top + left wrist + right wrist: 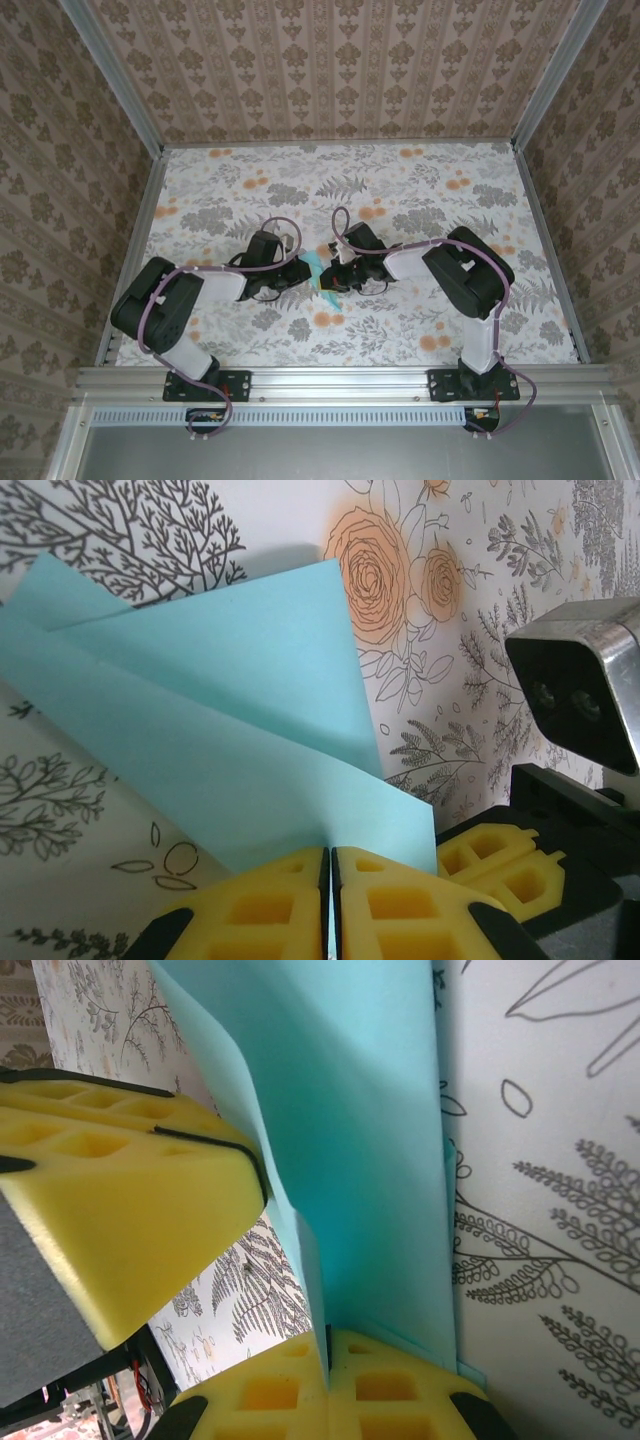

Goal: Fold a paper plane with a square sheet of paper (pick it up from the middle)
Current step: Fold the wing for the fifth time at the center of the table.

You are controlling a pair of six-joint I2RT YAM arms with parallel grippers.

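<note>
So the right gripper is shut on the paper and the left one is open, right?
No: the left gripper is nearly shut, with its tips against the paper, as the left wrist view shows. The right gripper is shut on it, as you say.

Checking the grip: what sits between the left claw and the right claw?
The turquoise paper, pinched by the right claw only, with the left claw's tips against it; the top view shows it between them.

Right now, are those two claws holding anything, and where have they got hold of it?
Only the right claw holds the folded turquoise paper. The left gripper has its tips against the paper, and the right gripper is shut on a folded edge close beside them.
</note>
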